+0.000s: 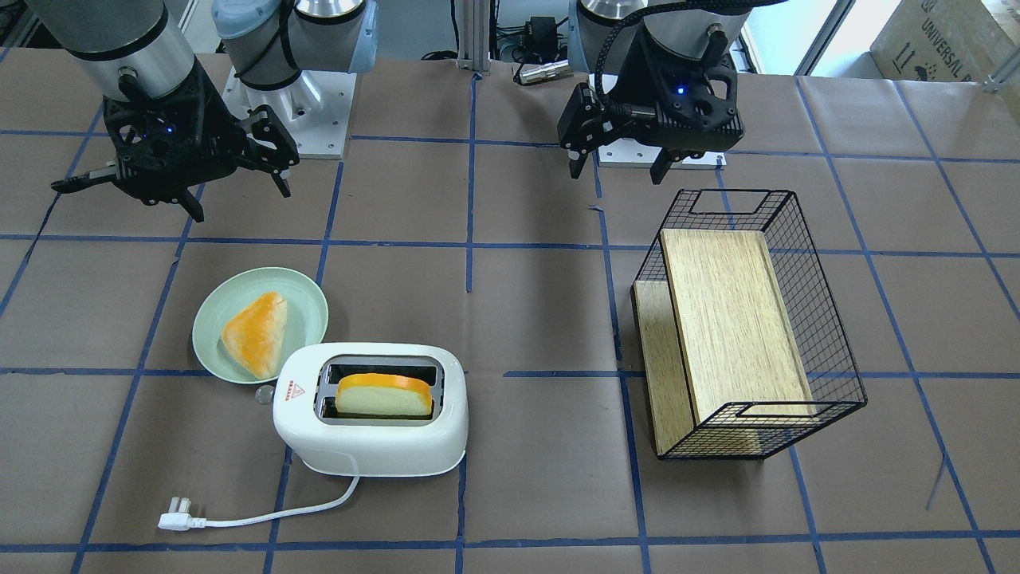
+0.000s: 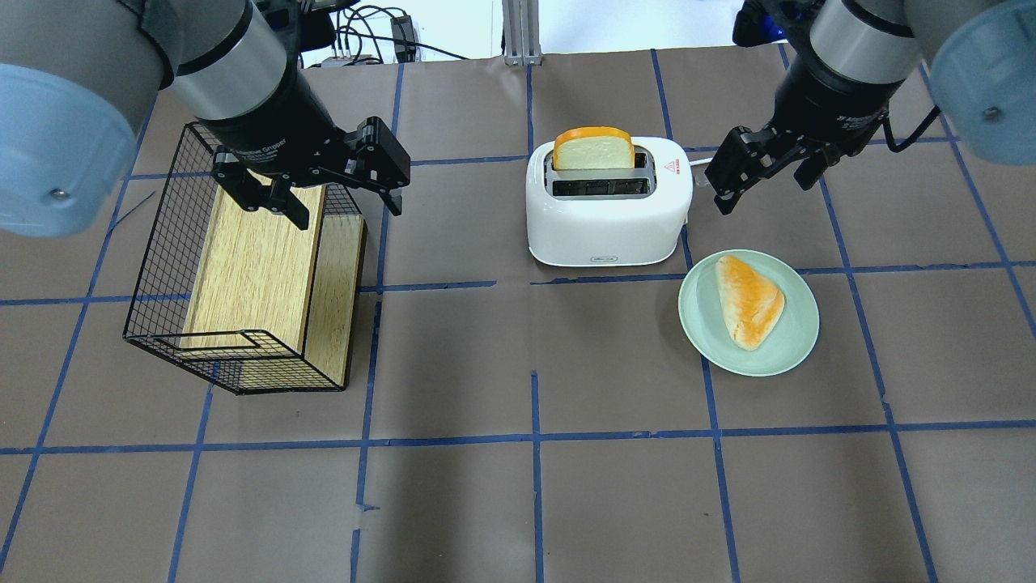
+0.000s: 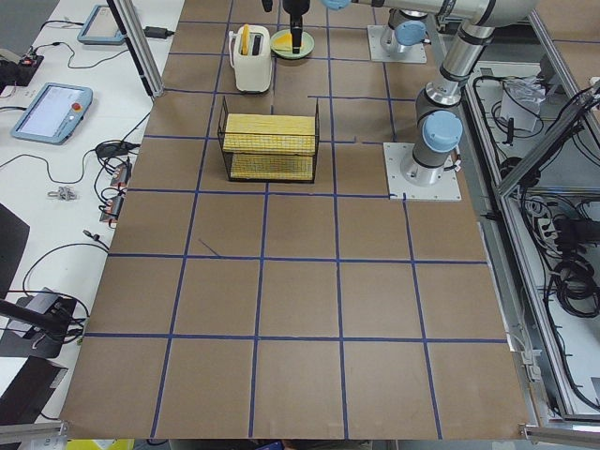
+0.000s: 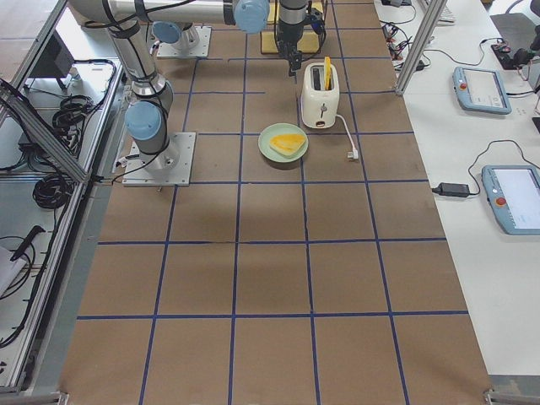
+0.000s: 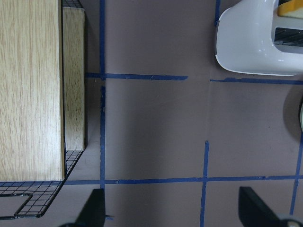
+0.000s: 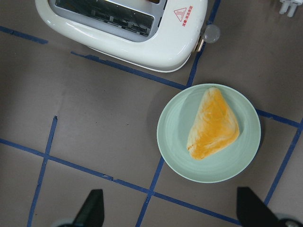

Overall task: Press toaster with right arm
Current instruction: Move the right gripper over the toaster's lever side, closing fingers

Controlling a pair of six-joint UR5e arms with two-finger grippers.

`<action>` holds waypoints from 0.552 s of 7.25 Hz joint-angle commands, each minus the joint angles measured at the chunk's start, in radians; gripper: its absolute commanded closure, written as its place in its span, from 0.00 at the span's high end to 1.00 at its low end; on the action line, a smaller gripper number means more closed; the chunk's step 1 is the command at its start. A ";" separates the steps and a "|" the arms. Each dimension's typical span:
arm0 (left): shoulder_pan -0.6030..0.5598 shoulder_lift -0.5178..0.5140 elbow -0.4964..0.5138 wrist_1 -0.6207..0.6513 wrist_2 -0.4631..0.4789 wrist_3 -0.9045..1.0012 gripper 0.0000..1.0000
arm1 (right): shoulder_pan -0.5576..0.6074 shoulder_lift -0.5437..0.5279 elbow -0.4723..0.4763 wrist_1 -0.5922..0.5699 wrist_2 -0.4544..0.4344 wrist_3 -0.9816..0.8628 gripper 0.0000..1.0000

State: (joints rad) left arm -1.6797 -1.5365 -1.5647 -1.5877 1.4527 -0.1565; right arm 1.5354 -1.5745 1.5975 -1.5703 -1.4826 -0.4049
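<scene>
Holding right fingers [image 2: 727,182] spread, empty, aloft near the knob [image 6: 212,33] of the toaster [image 2: 607,219] (on the surface [image 2: 453,364], bread [image 2: 593,152] in one slot, plate [image 2: 789,340] beside it), left fingers [image 2: 380,158] spread by the basket [image 2: 243,267].

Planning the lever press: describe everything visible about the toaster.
The toaster is glossy white, rounded, plastic-looking, upright on the brown table. Two top slots: a bread slice with orange crust stands high in the one farther from the robot, the other is empty. A red triangle sticker sits on top near the end bearing a small round lever knob. Its white cord ends in a plug lying loose on the table. The green plate lies beside that end, apart. Nothing else touches it.
</scene>
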 commanded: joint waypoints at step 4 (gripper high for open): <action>0.000 0.001 0.000 0.000 0.000 0.000 1.00 | -0.064 0.181 -0.011 -0.254 -0.098 -0.853 0.26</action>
State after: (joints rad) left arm -1.6797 -1.5368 -1.5647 -1.5877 1.4527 -0.1565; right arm 1.4754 -1.4327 1.5809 -1.7343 -1.5141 -1.0998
